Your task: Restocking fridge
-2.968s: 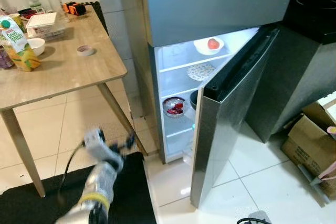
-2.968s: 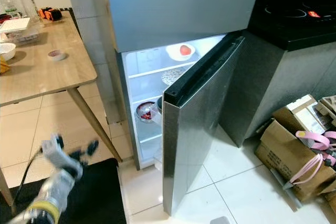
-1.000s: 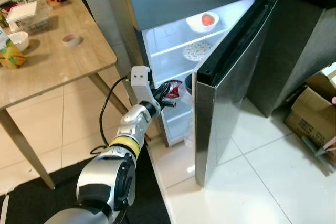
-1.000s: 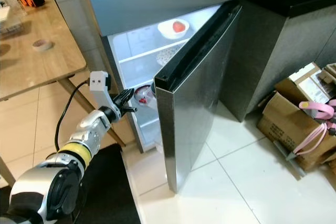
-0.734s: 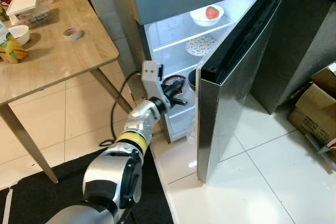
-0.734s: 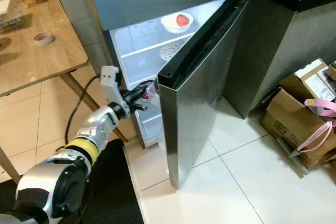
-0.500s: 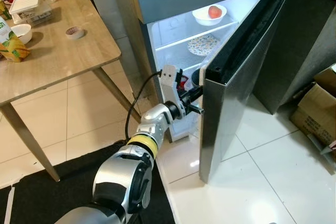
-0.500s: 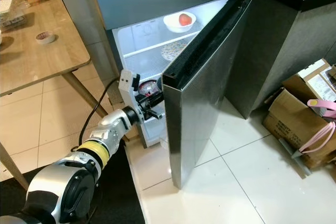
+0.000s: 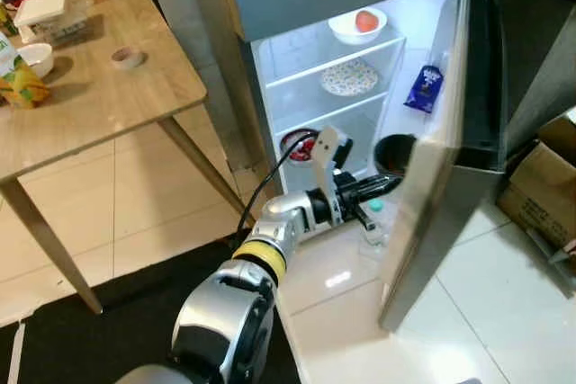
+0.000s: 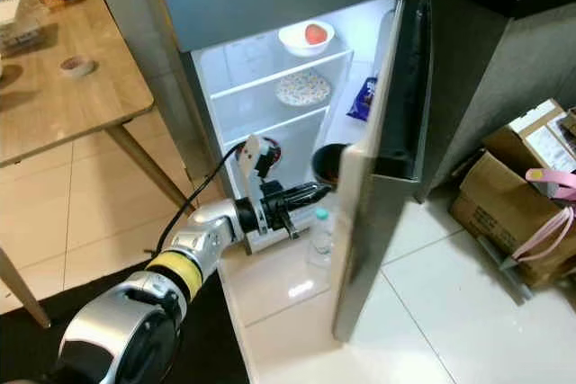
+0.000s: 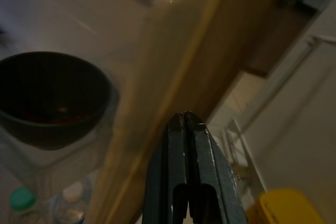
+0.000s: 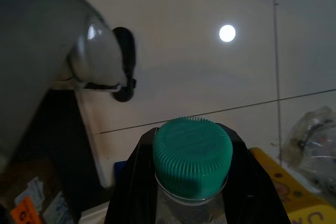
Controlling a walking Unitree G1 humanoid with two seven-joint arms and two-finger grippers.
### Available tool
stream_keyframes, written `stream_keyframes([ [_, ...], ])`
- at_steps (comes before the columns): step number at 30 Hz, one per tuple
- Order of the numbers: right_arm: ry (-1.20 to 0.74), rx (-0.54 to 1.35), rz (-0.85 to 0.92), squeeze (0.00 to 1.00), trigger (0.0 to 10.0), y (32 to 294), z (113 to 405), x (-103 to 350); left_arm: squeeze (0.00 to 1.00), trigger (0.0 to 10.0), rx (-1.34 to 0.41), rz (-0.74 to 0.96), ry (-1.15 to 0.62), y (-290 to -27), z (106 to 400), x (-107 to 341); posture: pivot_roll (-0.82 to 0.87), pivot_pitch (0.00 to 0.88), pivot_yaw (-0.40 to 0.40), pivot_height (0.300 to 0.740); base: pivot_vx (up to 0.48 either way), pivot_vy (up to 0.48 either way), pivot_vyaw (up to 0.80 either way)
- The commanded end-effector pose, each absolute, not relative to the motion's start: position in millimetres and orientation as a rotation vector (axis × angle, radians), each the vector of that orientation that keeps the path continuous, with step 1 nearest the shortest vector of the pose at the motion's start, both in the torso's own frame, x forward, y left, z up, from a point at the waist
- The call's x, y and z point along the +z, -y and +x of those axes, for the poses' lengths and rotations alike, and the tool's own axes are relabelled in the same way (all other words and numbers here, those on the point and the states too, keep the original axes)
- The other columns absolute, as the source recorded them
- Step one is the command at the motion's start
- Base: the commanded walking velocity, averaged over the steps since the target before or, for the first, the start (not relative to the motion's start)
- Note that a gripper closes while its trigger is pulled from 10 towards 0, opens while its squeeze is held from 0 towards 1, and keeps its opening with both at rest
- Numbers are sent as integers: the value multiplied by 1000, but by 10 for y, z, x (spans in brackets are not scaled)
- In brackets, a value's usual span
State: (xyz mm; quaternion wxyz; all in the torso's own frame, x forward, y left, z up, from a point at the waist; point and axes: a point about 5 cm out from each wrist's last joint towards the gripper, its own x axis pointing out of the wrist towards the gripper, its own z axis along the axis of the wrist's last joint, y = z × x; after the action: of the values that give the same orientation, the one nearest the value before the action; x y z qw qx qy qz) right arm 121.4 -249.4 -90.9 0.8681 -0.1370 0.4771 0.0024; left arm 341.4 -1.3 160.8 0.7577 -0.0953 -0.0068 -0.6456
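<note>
The lower fridge point(image 9: 315, 60) stands lit with its door point(image 9: 430, 240) swung wide. Inside are a white bowl with a red fruit point(image 9: 357, 24), a patterned plate point(image 9: 348, 76) and a bowl of red food point(image 9: 297, 144). The door shelves hold a blue packet point(image 9: 423, 89), a black bowl point(image 9: 394, 152) and small bottles point(image 9: 372, 218). My left gripper point(image 9: 382, 188) reaches across the opening to the door's inner edge, fingers point(image 11: 185, 129) pressed shut with nothing between them. In the right wrist view my right gripper point(image 12: 192, 184) is shut on a clear bottle with a green cap point(image 12: 192, 153).
A wooden table point(image 9: 99, 110) stands to the left with a juice carton point(image 9: 18, 78), a tape roll point(image 9: 125, 58) and a white bowl point(image 9: 38, 58). Cardboard boxes point(image 9: 544, 195) sit at the right. A black mat point(image 9: 81, 339) lies under me on the tiled floor.
The fridge door has swung much wider open. My left gripper has moved right with the door's edge, from the shelf opening to the door shelves.
</note>
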Motion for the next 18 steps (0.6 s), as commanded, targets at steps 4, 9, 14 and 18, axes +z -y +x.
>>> stream_keyframes([
  [4,-1033,-2,-269,0,10000,2475,1139,-945,0,10000,-1695,-461,18,928,2695,1489,-243,135,93,740,0,0,0],
  [9,-1020,5,-270,0,10000,2454,1202,-932,0,10000,-1569,-453,-55,616,2764,1175,-223,118,86,740,0,0,0],
  [14,-967,18,-270,0,10000,2431,1372,-878,0,10000,-1224,-459,-112,40,2979,850,-210,105,81,740,0,0,0],
  [18,-850,132,-197,0,10000,2307,1650,-767,0,10000,-872,-467,-155,-574,3107,594,-198,83,76,740,0,0,0],
])
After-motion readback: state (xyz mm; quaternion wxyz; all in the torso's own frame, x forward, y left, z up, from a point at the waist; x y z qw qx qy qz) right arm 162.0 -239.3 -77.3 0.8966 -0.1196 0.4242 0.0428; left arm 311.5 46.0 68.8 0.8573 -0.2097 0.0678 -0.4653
